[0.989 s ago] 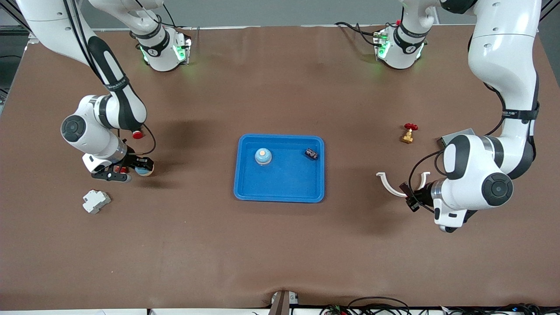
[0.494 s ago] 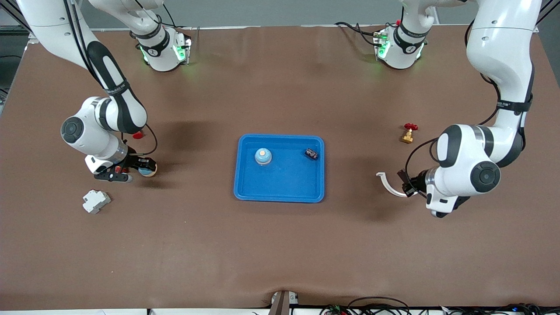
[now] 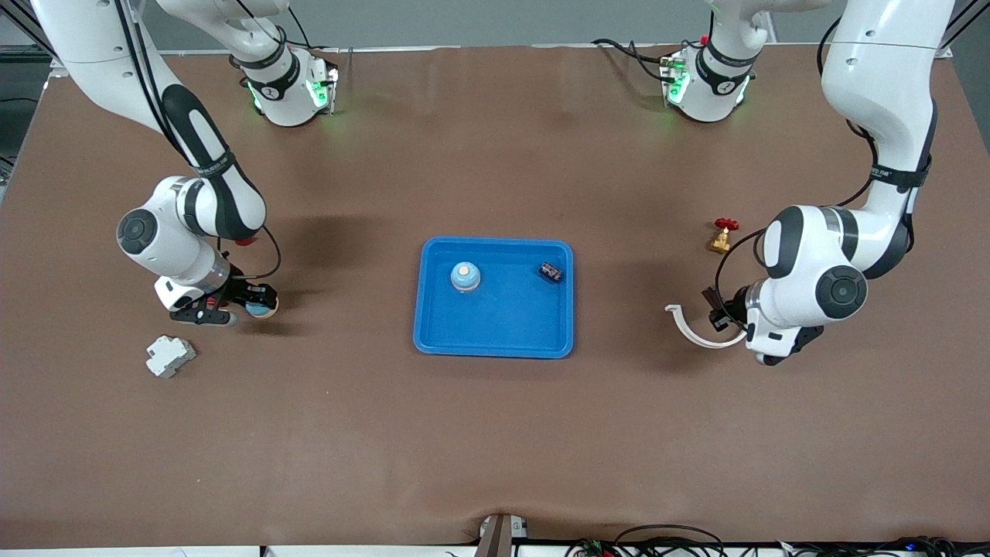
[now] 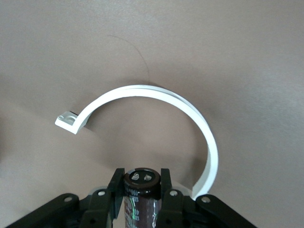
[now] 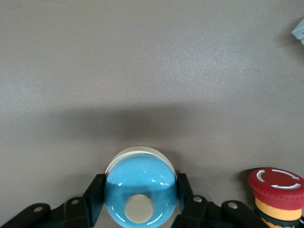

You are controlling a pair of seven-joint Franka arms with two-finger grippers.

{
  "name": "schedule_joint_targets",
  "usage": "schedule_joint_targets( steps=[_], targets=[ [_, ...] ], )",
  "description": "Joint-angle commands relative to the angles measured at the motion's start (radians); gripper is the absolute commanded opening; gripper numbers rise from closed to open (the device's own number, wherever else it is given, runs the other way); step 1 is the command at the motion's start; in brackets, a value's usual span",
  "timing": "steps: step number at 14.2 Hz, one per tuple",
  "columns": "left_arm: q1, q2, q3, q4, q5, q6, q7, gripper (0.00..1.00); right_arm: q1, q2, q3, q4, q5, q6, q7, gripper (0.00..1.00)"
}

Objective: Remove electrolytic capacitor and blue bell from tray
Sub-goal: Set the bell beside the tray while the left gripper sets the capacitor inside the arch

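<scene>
My left gripper [image 4: 141, 183] is shut on a dark brown capacitor [image 4: 141, 195], whose two-pin end shows between the fingers. In the front view this gripper [image 3: 715, 317] hangs low over the table toward the left arm's end. My right gripper [image 5: 141, 190] is shut on a blue dome bell [image 5: 141, 187] with a cream button. It [image 3: 249, 303] sits low over the table toward the right arm's end. A blue tray [image 3: 495, 350] in the middle holds another blue bell [image 3: 465, 276] and another dark capacitor [image 3: 551, 271].
A white curved clamp [image 3: 688, 329] lies just under the left gripper, and is also seen from the wrist [image 4: 190, 114]. A brass valve [image 3: 722, 236] with a red handle lies nearby. A red push button [image 5: 278, 192] stands beside the right gripper. A white breaker [image 3: 169, 355] lies nearer the front camera.
The left arm has swung its wrist away from the front camera, still holding the capacitor. The right gripper has sunk slightly with the bell.
</scene>
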Motion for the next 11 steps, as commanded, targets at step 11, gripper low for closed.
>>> schedule_joint_targets(
  steps=[11],
  targets=[
    [0.014, 0.033, -0.005, -0.053, 0.041, 0.063, 0.016, 0.0, 0.059, -0.066, 0.01, 0.052, 0.018, -0.147, 0.065, 1.0]
  ],
)
